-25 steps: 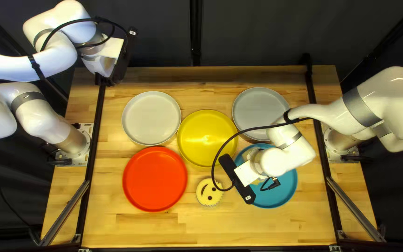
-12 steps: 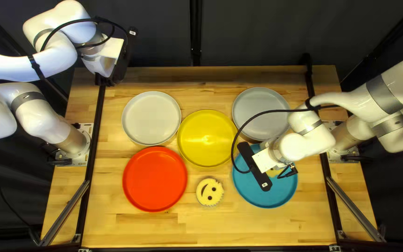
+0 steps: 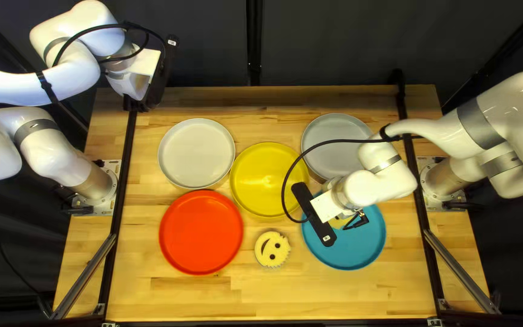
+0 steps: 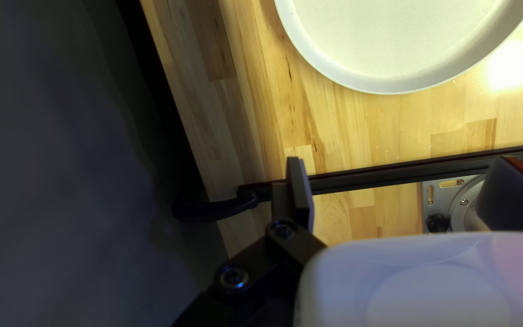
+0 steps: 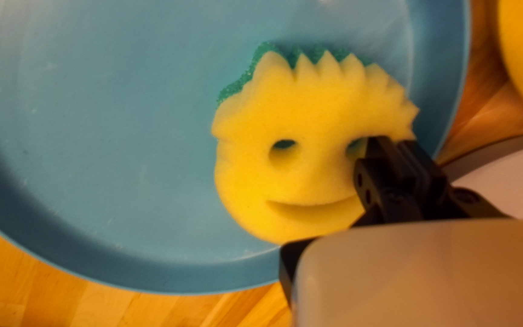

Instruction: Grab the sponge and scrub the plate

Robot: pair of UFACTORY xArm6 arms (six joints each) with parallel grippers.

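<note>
So, right gripper [image 3: 313, 215]: its black fingers [image 5: 385, 163] are near together, clamped on the sponge [image 5: 310, 175] at its edge.
Sponge: soft yellow face with toothed hair, rough green layer under; one eye and one mouth end are partly covered.
Blue plate [image 3: 364, 245]: smooth, round, raised rim; the sponge is on it.
Right arm [image 3: 370, 184]: it hides part of this plate and of the grey plate [image 3: 334, 139].
Second sponge [image 3: 272, 249]: round, toothed, between blue plate and red plate [image 3: 201, 233].
Left gripper [image 3: 160, 72]: fingers wide apart, one only partly seen.
</note>
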